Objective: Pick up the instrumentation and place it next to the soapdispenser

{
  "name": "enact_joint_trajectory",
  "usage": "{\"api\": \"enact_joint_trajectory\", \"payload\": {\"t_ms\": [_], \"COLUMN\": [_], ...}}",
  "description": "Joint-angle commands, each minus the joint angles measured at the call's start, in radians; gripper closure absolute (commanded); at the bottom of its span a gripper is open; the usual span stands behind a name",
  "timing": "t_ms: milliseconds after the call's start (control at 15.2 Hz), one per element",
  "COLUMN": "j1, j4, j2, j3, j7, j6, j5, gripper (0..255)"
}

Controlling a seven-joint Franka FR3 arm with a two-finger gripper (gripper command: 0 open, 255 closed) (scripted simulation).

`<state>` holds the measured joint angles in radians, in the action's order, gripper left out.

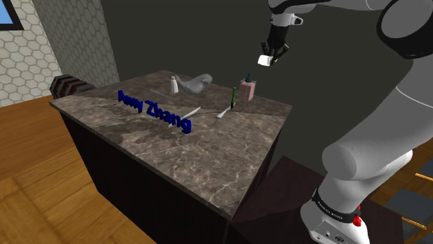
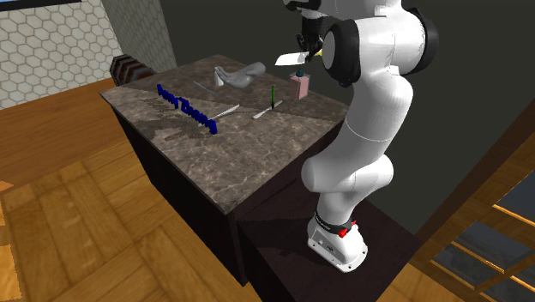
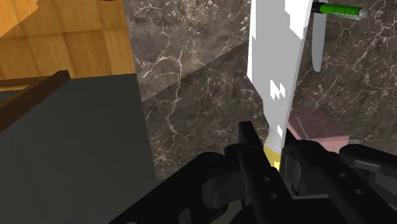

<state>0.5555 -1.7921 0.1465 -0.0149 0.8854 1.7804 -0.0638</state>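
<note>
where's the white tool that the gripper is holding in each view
Shoulder view: white tool, upper right of centre, just above the pink soap dispenser.
Second exterior view: top centre, beside the white arm, above the dispenser.
Wrist view: long white blade running out from the gripper, over the dispenser.
Shared landmark: the pink soap dispenser.

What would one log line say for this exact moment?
gripper: shut on white flat tool, aloft | under it: pink soap dispenser on dark stone counter | placed: not yet
</note>
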Motion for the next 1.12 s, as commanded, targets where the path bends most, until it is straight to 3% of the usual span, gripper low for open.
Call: {"api": "enact_joint_trajectory", "payload": {"t_ms": [0,1056], "j1": [-0.001,0.0], "j4": [-0.034,-0.25], "j2": [0.007,0.007], "j3": [-0.002,-0.001], "j7": [0.006,0.019], "j6": [0.027,0.242], "j5": [-0.001,-0.006], "gripper": [255,255]}}
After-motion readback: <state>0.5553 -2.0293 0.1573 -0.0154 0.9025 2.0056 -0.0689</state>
